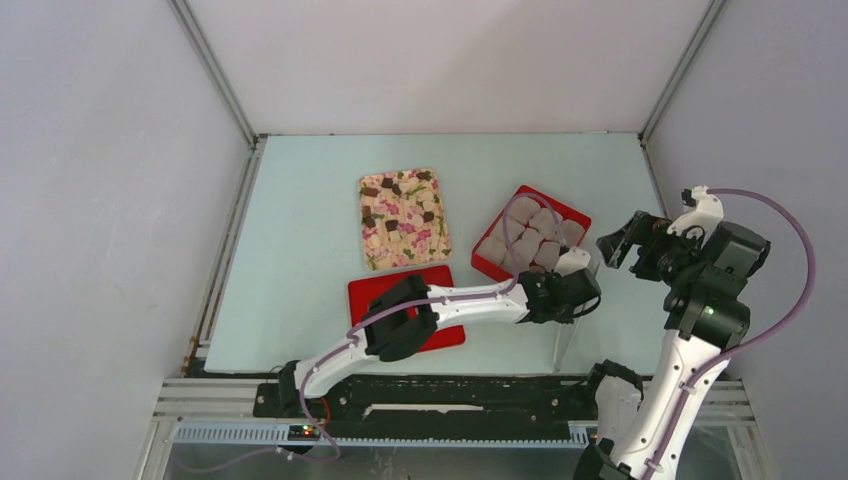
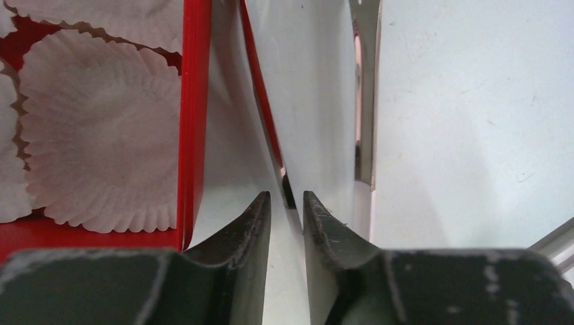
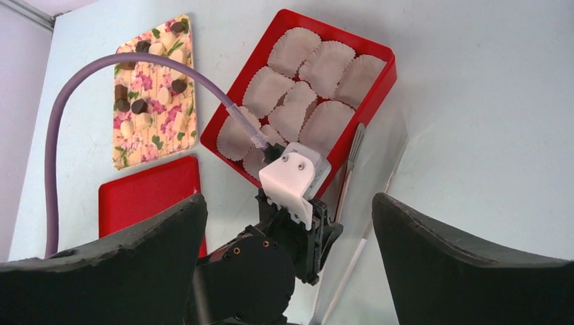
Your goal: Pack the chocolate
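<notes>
The chocolate [image 1: 400, 215] lies as dark and pale lumps scattered on a floral cloth [image 1: 385, 250], also seen in the right wrist view [image 3: 139, 105]. A red box [image 1: 497, 262] holds crinkled paper cups [image 1: 530, 235]. A pair of metal tongs lies beside the box's right wall [image 2: 195, 101]. My left gripper [image 2: 284, 196] is at those tongs, its jaws only narrowly apart with a thin arm of the tongs between the fingertips. My right gripper [image 1: 615, 245] hovers wide open to the right of the box, above the left wrist [image 3: 288, 198], holding nothing.
A flat red tray [image 1: 375, 295] lies near the front edge, partly under my left arm. The cloth sits left of the box. Grey walls close in the table on three sides.
</notes>
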`<state>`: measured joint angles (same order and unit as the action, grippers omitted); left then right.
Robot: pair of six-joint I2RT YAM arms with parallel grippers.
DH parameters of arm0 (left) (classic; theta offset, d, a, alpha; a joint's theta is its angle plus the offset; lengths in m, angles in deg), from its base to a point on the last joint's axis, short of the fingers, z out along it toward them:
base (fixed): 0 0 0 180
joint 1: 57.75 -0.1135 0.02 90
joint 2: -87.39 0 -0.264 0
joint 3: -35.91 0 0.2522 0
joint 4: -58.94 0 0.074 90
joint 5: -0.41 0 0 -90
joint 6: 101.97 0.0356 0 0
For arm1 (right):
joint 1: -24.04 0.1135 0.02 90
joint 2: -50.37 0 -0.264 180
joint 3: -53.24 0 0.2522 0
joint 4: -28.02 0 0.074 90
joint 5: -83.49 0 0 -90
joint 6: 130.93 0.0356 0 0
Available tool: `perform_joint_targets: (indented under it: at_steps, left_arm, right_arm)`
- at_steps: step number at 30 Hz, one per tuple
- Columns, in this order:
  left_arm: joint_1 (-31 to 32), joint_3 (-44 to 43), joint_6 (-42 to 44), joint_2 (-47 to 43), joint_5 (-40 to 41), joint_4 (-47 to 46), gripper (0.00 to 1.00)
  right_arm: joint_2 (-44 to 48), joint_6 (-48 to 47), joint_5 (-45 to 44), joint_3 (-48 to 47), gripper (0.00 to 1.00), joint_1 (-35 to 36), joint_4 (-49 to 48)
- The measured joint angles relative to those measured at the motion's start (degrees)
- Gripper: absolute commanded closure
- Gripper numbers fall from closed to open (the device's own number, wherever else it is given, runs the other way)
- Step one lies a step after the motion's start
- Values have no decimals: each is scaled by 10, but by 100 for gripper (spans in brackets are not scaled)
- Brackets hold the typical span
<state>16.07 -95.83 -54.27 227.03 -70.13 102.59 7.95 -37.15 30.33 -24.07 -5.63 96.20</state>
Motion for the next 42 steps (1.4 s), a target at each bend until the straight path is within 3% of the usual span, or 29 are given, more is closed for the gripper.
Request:
perform_joint_targets:
  at_steps: [5, 8, 19, 25, 32, 38, 42]
  left_arm:
    - [-3, 0, -4, 0, -8, -7, 88]
    - [-3, 0, -1, 0, -8, -7, 99]
    - [1, 1, 63, -11, -9, -15, 100]
    - [-14, 16, 103, -91, -67, -39, 100]
    - [-143, 76, 113, -255, -213, -128, 100]
    - [-286, 189, 71, -381, -320, -220, 100]
    - [-367, 305, -61, -441, -414, -364, 100]
  right_arm:
    - [-3, 8, 2, 0, 6, 0, -6]
    - [0, 8, 2, 0, 6, 0, -6]
    - [10, 12, 18, -36, 4, -6, 13]
    - [14, 30, 64, -129, 3, -30, 22]
    - [7, 124, 221, -194, 3, -63, -46]
    - [8, 164, 264, -89, 3, -59, -166]
    - [-12, 218, 254, 11, 3, 19, -264]
